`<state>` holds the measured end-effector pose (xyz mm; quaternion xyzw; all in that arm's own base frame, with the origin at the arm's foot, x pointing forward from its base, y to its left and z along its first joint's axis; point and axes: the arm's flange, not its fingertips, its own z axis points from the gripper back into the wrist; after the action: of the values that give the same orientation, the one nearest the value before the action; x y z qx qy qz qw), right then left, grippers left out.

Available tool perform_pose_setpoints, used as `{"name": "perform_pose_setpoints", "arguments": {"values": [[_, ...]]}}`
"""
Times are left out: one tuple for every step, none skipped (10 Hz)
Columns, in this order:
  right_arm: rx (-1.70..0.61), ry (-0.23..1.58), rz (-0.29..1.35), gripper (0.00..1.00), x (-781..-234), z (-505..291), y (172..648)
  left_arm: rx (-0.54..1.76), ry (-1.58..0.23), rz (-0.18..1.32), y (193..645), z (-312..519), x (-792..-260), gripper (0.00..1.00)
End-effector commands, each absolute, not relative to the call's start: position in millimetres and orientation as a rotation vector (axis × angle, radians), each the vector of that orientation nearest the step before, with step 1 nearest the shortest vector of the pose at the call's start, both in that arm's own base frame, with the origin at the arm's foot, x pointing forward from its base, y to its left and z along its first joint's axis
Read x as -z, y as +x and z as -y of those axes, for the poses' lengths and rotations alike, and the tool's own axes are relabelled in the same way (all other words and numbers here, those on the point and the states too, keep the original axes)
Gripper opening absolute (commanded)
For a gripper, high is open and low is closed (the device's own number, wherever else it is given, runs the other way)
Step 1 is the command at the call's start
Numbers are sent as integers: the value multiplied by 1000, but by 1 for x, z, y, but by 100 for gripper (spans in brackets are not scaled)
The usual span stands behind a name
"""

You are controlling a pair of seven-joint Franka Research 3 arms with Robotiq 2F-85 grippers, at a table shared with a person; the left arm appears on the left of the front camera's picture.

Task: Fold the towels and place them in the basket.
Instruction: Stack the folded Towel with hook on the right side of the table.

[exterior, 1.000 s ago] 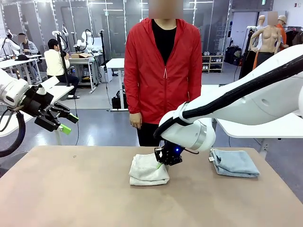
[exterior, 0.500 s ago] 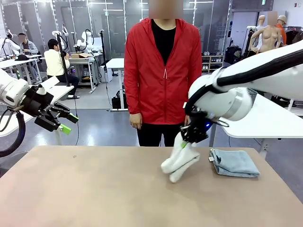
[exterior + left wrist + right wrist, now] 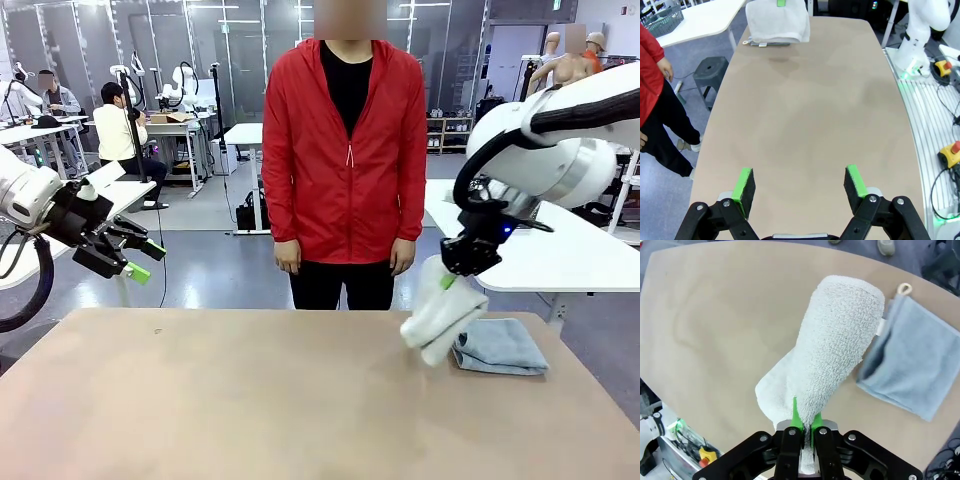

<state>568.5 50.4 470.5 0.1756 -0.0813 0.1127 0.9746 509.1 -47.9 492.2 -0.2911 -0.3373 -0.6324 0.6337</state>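
tan table (image 3: 220,400), folded blue towel (image 3: 500,346) lying on it

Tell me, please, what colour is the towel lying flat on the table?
Light blue towel, clearest in the right wrist view.

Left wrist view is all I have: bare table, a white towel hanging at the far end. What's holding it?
Observer: The right gripper is shut on the cream towel, pinching its top edge; the towel hangs folded, clear of the table.
Operator: Anything under it?
Observer: A folded light blue towel lies flat on the table, just beside and partly behind the hanging one.
Operator: Is the person touching anything?
Observer: No. The person stands at the far edge in a red jacket, both hands down at their sides.
Operator: And my arm?
Observer: The left gripper is open and raised off the table's left side.
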Motion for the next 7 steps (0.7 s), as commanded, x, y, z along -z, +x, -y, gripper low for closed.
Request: {"name": "perform_pose_setpoints", "arguments": {"values": [[-292, 342, 147, 7, -473, -25, 586, 1448, -660, 762, 509, 48, -495, 90], [-296, 323, 153, 7, -474, -13, 592, 1448, -660, 762, 509, 48, -495, 90], [-299, 325, 166, 7, -473, -3, 597, 1448, -660, 762, 509, 48, -495, 90], [-315, 330, 180, 7, -471, 7, 603, 1448, -660, 762, 509, 48, -495, 90], [-323, 334, 175, 7, -468, 13, 609, 1448, -660, 762, 509, 48, -495, 90], [-328, 340, 185, 7, -463, 18, 617, 1448, -660, 762, 509, 48, -495, 90], [-325, 345, 197, 7, -459, 23, 622, 1448, -660, 762, 509, 48, -495, 90]]}}
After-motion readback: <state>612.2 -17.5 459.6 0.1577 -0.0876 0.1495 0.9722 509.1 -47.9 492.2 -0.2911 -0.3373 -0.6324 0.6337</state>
